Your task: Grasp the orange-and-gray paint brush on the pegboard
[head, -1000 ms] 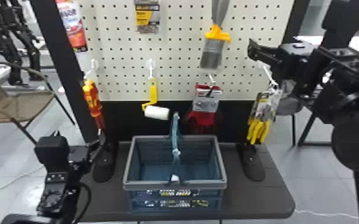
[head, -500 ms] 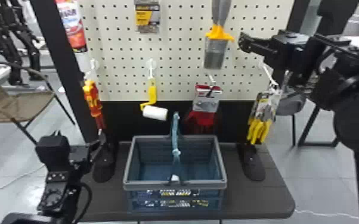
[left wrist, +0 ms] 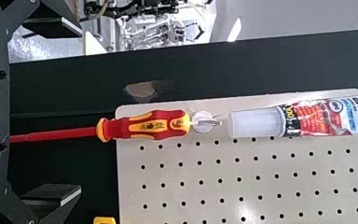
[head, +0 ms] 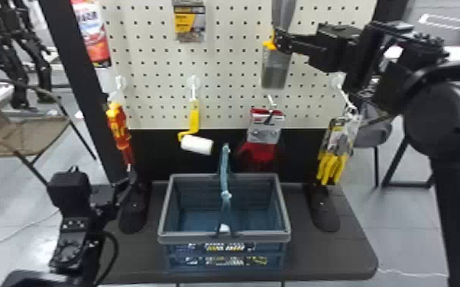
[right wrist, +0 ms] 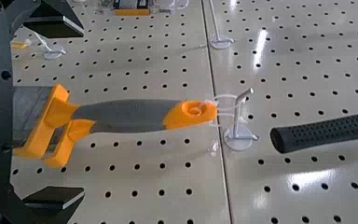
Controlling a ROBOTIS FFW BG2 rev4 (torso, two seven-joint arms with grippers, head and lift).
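The brush (right wrist: 126, 115) is hanging handle-up from a hook high on the pegboard (head: 225, 76). The right hand (right wrist: 70, 111) is moving, raised at the board, its fingers spread apart, one on each side of the brush's orange collar, neither touching it. The left hand (left wrist: 70, 109) is hanging low by the desk's (head: 328, 252) left edge, fingers also apart and holding nothing, facing the screwdriver (left wrist: 142, 127). A basket (head: 187, 237) is standing on the desk below the board
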